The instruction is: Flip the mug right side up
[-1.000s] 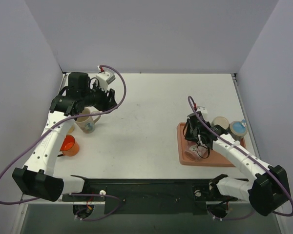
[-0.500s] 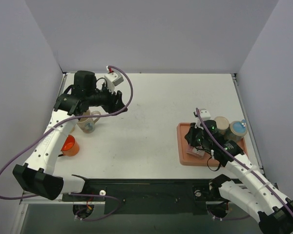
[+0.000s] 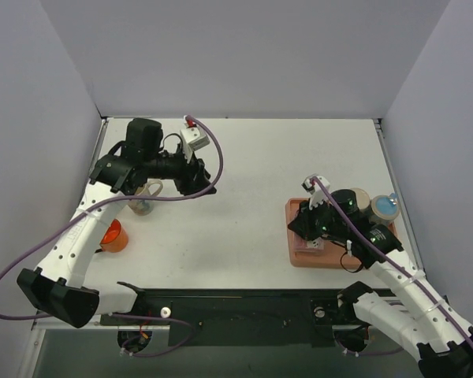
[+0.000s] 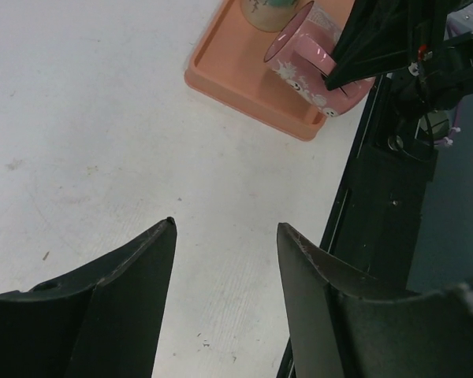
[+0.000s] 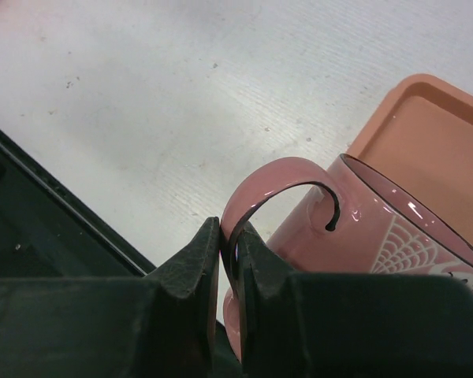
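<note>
I see an orange cup (image 3: 112,235) near the worktop's (image 3: 244,197) left edge, with a cream mug (image 3: 144,200) just beyond it. By the right edge lies a salmon tray (image 3: 311,259), a beige cup (image 3: 359,198) and a blue-topped cup (image 3: 385,207) at its far end.

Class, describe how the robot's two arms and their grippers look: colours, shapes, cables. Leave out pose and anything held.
Both arms, left arm and right arm, have white links joined by bulky black joints. A thin purple cable loops loosely along each. The left gripper and right gripper have matte black fingers that taper to blunt tips.
</note>
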